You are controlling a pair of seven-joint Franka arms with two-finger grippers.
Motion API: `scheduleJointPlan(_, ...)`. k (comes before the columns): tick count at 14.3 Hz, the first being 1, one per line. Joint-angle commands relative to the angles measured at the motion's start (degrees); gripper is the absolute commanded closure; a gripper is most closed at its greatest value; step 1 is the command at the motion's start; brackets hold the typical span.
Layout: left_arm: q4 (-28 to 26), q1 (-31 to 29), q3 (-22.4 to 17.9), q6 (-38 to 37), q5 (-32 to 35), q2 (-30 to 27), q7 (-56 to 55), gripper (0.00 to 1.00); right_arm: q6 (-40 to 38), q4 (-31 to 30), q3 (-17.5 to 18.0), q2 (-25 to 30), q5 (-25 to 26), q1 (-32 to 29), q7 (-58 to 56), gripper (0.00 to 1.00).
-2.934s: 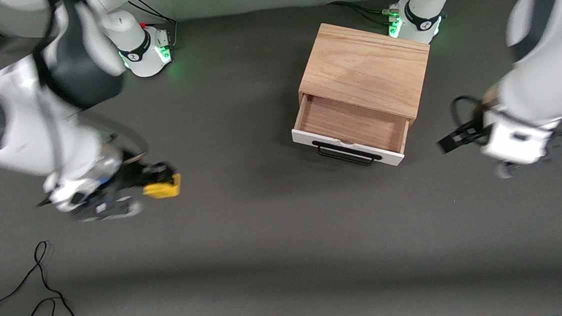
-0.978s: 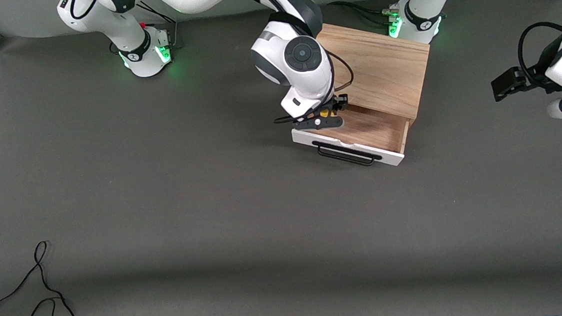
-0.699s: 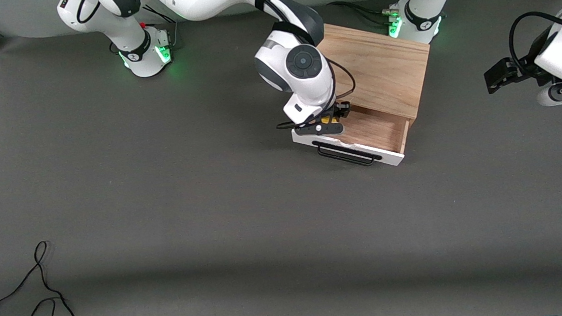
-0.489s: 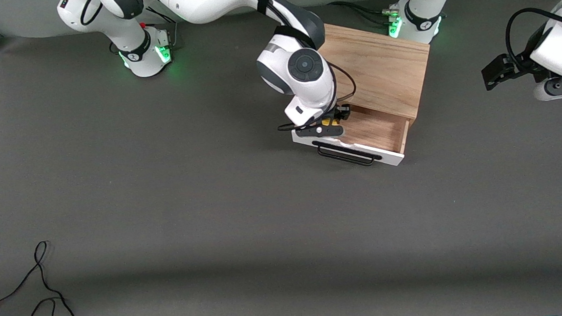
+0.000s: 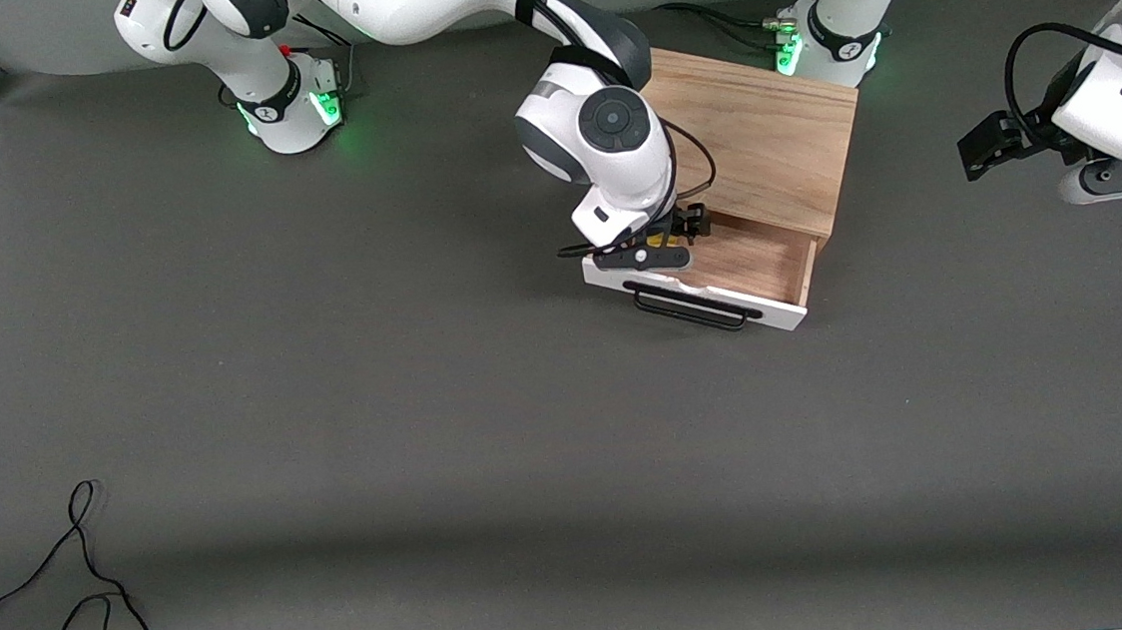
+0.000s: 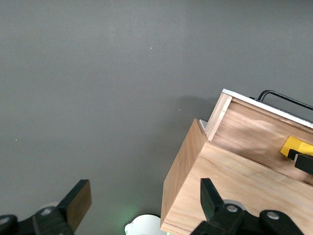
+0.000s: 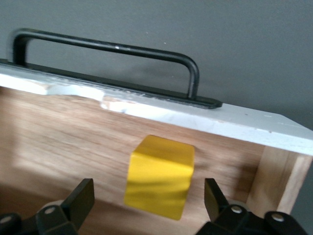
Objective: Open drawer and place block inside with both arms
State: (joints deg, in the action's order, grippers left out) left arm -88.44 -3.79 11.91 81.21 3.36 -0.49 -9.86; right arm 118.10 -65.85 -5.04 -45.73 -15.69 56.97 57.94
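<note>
The drawer (image 5: 752, 262) of the light oak box (image 5: 752, 135) is pulled open. Its white front panel (image 7: 205, 117) and black bar handle (image 7: 112, 46) face the front camera. The yellow block (image 7: 159, 177) is inside the drawer, close to the front panel at the right arm's end; it also shows in the front view (image 5: 653, 242) and the left wrist view (image 6: 295, 147). My right gripper (image 7: 149, 200) is over the block, open, with its fingers wide on either side and apart from it. My left gripper (image 6: 144, 205) is open and empty, in the air off the box's end.
The left arm's base (image 5: 825, 39) stands right beside the box, and the right arm's base (image 5: 289, 101) is at the table's other end. Loose black cables (image 5: 92, 592) lie near the front corner at the right arm's end.
The right arm carried the block from the table to the open drawer, then let go and rose slightly from it. The left hand pulled away from the drawer toward its end of the table.
</note>
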Motion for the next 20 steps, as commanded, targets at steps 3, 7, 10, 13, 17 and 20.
scheduleJointPlan(3, -0.9, 0.8, -0.6, 1.3, -0.4, -0.7, 0.3, 0.01, -3.5, -0.2, -1.3, 8.1, 3.0, -0.5, 1.7, 0.0)
scheduleJointPlan(7, -0.3, 0.8, -0.6, 1.3, -0.4, -0.3, 0.3, 0.01, -10.7, -4.5, -1.5, 17.9, 6.5, -7.6, 0.4, 0.0)
scheduleJointPlan(10, 0.0, 0.9, -0.6, 1.2, -0.4, -0.2, 0.3, 0.01, -14.1, -7.6, -1.2, 25.3, 6.2, -16.6, -4.2, 0.0)
scheduleJointPlan(13, -0.1, 0.7, -0.6, 1.1, -0.4, -0.2, 0.3, 0.01, -22.2, -8.9, -1.5, 31.3, 3.7, -27.7, -19.8, 0.0)
scheduleJointPlan(17, -0.2, 0.6, -0.6, 0.9, -0.4, -0.2, 0.3, 0.01, -25.3, -18.1, -1.6, 41.1, 7.3, -39.0, -32.3, 0.0)
scheduleJointPlan(20, -0.2, 0.6, -0.6, 1.2, -0.4, -0.2, 0.3, 0.01, -25.0, -23.6, -0.8, 46.0, 10.0, -46.1, -38.8, 0.0)
